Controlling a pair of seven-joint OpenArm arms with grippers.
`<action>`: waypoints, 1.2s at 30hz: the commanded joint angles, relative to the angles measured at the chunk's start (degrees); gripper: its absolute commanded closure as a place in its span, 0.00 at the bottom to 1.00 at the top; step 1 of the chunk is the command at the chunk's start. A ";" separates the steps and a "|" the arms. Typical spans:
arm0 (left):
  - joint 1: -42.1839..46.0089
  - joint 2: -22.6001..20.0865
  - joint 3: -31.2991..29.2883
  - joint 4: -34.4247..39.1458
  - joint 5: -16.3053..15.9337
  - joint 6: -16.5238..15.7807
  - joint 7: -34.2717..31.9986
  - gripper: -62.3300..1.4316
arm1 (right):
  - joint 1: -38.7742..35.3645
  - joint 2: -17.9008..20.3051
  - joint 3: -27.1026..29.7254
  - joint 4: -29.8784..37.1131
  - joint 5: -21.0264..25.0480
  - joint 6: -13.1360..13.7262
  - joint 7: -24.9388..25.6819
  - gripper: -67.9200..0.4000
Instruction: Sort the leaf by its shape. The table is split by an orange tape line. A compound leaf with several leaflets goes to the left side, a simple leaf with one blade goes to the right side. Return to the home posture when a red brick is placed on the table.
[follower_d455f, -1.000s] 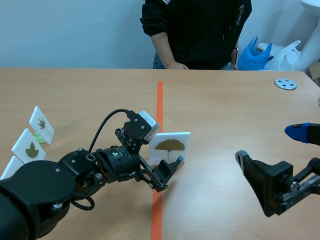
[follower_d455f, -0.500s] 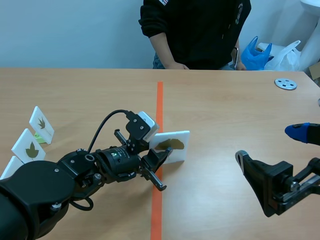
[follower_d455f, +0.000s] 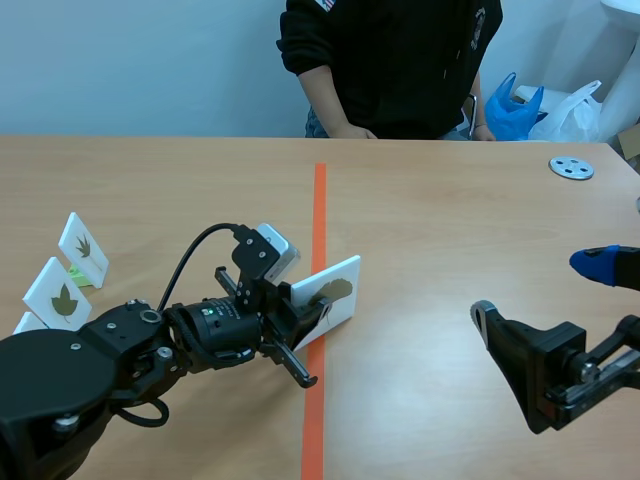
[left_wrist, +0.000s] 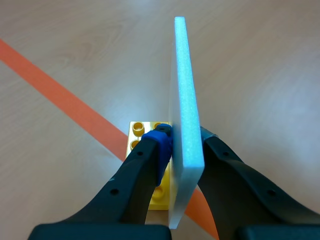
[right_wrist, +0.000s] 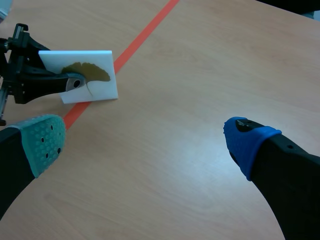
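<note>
A white card (follower_d455f: 333, 291) printed with one fan-shaped olive leaf is tilted over the orange tape line (follower_d455f: 319, 215). My left gripper (follower_d455f: 303, 322) is shut on its lower part. In the left wrist view the card (left_wrist: 185, 105) stands edge-on between my two fingers, with the left gripper (left_wrist: 183, 146) clamping both faces. A yellow studded brick (left_wrist: 140, 133) sits at the card's lower edge. The right wrist view shows the card (right_wrist: 95, 65) face-on, held by the left gripper (right_wrist: 74, 82). Well to the right of the card, my right gripper (follower_d455f: 548, 305) hangs open, holding nothing.
Three white leaf cards (follower_d455f: 83, 246) (follower_d455f: 57, 293) (follower_d455f: 25, 323) stand at the table's left edge. A person (follower_d455f: 400, 60) sits across the table. A metal disc (follower_d455f: 571, 167) lies far right, and a blue bag (follower_d455f: 508, 106) is behind the table.
My left gripper closed on the leaf card, tipped it over and pulled it a little to the left. The right arm stayed still.
</note>
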 joint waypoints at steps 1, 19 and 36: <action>1.18 -0.31 -1.11 4.79 -1.79 -0.33 0.28 0.92 | 0.66 0.11 0.90 0.22 0.24 -0.07 0.85 0.00; 20.41 -1.09 -18.51 24.57 -5.29 4.63 9.97 0.92 | 0.68 0.11 0.90 0.22 0.24 -0.07 0.85 0.00; 42.42 -0.79 -25.99 48.37 -7.69 7.80 9.51 0.92 | 0.98 0.11 0.85 0.22 0.24 -0.07 0.85 0.00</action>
